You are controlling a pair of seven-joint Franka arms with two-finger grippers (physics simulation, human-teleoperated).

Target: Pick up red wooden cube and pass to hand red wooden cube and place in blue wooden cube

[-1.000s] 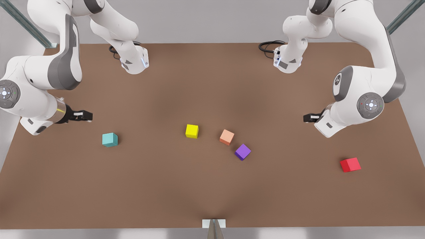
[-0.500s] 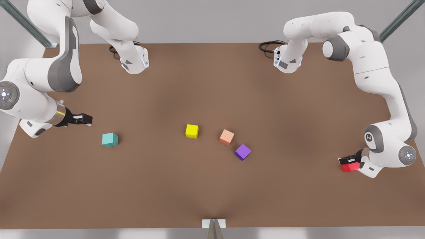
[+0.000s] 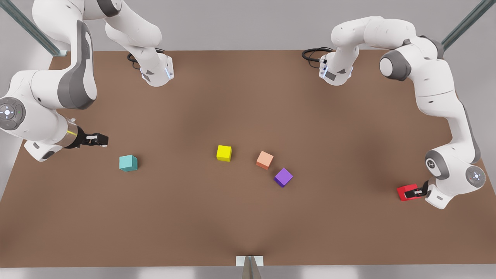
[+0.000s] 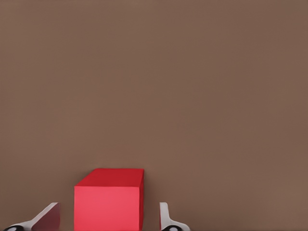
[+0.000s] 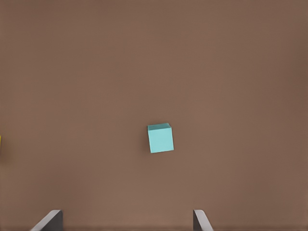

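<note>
My front camera is looking down over the whole table (image 3: 248, 217); my left wrist camera is hugging the red wooden cube (image 4: 109, 201), my right wrist camera is hanging higher over the blue wooden cube (image 5: 160, 138).

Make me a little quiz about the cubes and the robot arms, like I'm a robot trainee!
1. True or false: the red wooden cube sits between the fingers of the left end effector.
2. Which cube lies nearest the right end effector? A) yellow cube B) blue wooden cube C) purple cube
3. How many cubes are on the table?

Key: 1 true, with a gap on each side in the left wrist view. 2 B. 3 five.
</note>
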